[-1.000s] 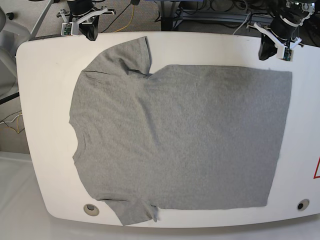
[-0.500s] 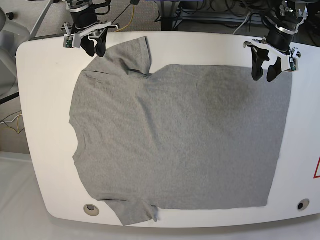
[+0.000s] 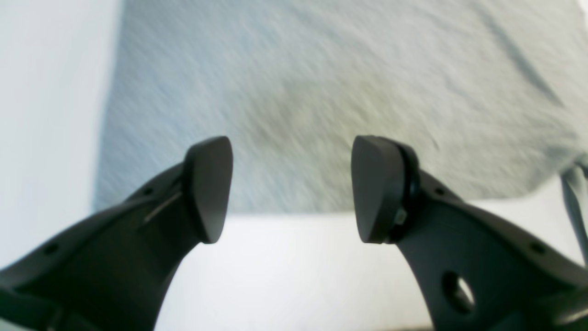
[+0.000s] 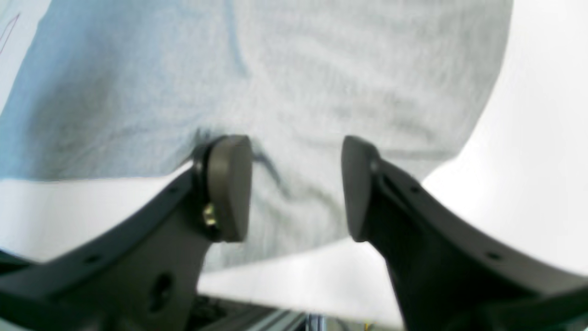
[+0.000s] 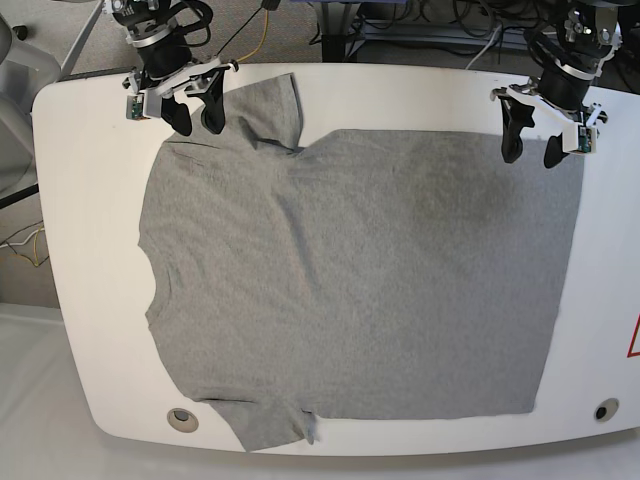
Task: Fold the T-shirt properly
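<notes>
The heather-grey T-shirt (image 5: 360, 280) lies flat on the white table (image 5: 90, 250), neck to the left and hem to the right. My left gripper (image 5: 531, 150) is open and empty, over the shirt's far right corner by the hem. In the left wrist view its fingers (image 3: 209, 188) straddle the shirt's edge (image 3: 321, 92), gripper (image 3: 291, 191) open. My right gripper (image 5: 200, 120) is open and empty over the far sleeve near the shoulder. In the right wrist view the sleeve cloth (image 4: 321, 69) lies between its open fingers (image 4: 229, 184), gripper (image 4: 294, 186). Neither gripper touches the cloth.
The shirt covers most of the table. Two round holes (image 5: 182, 419) (image 5: 605, 410) sit near the front edge. A red mark (image 5: 634, 340) is at the right edge. Cables and frame parts lie behind the table (image 5: 400, 30).
Both grippers have come forward from the table's far edge to over the shirt. The right one moved onto the far sleeve, the left one onto the far hem corner.
</notes>
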### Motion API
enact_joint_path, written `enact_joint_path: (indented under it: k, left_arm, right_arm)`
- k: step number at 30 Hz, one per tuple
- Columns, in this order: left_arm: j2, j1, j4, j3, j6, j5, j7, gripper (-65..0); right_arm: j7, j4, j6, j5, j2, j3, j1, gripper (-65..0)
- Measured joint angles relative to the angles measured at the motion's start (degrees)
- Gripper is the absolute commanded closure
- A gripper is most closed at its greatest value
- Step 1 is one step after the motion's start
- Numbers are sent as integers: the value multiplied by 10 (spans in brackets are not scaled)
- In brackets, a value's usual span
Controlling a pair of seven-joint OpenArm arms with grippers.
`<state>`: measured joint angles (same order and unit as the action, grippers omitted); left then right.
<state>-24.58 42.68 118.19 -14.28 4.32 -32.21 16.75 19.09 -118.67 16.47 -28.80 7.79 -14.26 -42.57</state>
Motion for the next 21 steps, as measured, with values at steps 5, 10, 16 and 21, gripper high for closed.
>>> enact_joint_path:
  k: [5,10,16,21]
  left_arm:
    - [-1,-6,-12,-13,18,0,17,-399]
    - [-6,-1,-30,-34,17,9,20,-394]
    - [-3,-4,-38,-36,43,4,13,-386]
    - [0,-1,-39,-36,47,5,13,-383]
  right_arm:
    - [18,5,-15,25,1,7,7,-171]
    - [41,-1,-11,24,-2,7,23,-183]
    - [118,-4,-10,-11,-6,-7,35,-209]
    - [159,-1,-14,-50,-16,-29,43,-222]
